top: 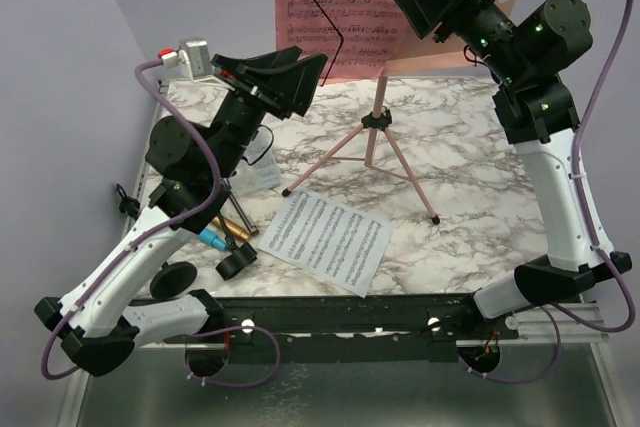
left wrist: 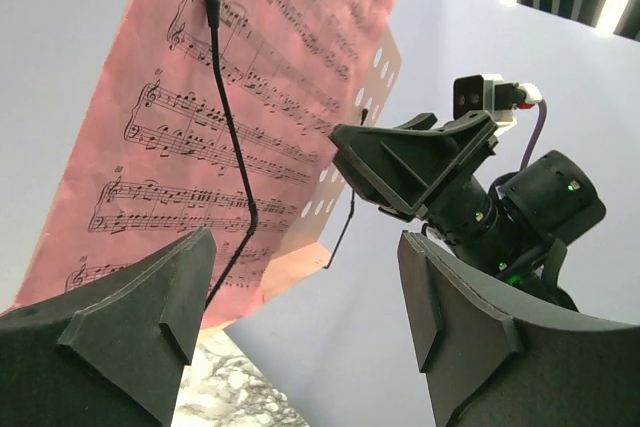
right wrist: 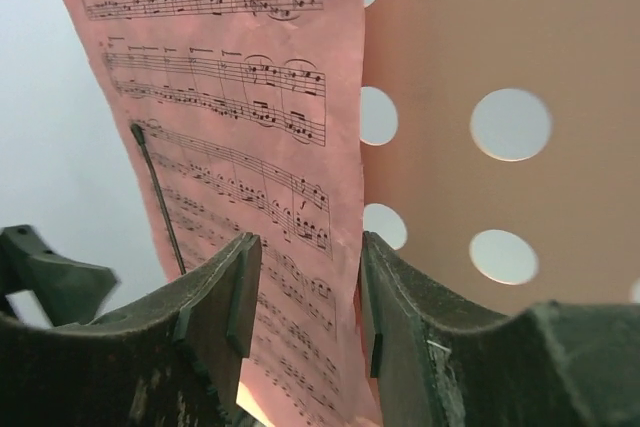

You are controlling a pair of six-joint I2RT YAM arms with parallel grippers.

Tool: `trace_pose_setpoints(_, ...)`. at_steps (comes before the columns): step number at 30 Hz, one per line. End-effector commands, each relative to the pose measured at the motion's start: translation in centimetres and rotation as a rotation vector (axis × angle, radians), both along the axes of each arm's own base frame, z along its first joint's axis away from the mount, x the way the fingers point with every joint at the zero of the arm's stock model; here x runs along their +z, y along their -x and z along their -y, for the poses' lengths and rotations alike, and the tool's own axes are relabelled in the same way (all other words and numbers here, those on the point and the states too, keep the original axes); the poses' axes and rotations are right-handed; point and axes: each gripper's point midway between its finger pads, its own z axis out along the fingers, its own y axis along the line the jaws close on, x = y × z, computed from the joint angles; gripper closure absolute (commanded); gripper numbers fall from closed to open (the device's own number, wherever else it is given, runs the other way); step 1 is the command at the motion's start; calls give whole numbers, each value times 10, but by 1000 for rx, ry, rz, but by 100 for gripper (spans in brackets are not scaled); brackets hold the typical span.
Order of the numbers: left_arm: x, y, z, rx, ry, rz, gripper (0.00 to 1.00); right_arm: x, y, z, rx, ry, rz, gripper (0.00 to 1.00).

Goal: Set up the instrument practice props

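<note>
Pink sheet-music page (right wrist: 240, 97) between parted fingers of right claw (right wrist: 305, 272)

Music rack (top: 380, 97) rear centre, page (top: 350, 7) on it; loose page (top: 328, 241) before legs; microphones (top: 234, 230), mic mount (top: 237, 264) left.

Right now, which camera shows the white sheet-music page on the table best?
The top external view: the white sheet-music page lies flat and unhidden on the marble table, near the tripod legs. Both wrist views face the pink page on the rack and show nothing of it.
</note>
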Motion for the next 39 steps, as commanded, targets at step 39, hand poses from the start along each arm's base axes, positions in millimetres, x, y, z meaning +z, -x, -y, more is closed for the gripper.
trace_pose_setpoints(39, -394, 55, 1, -179, -167, -1081, 7, -413, 129, -16, 242, 225, -919, 23)
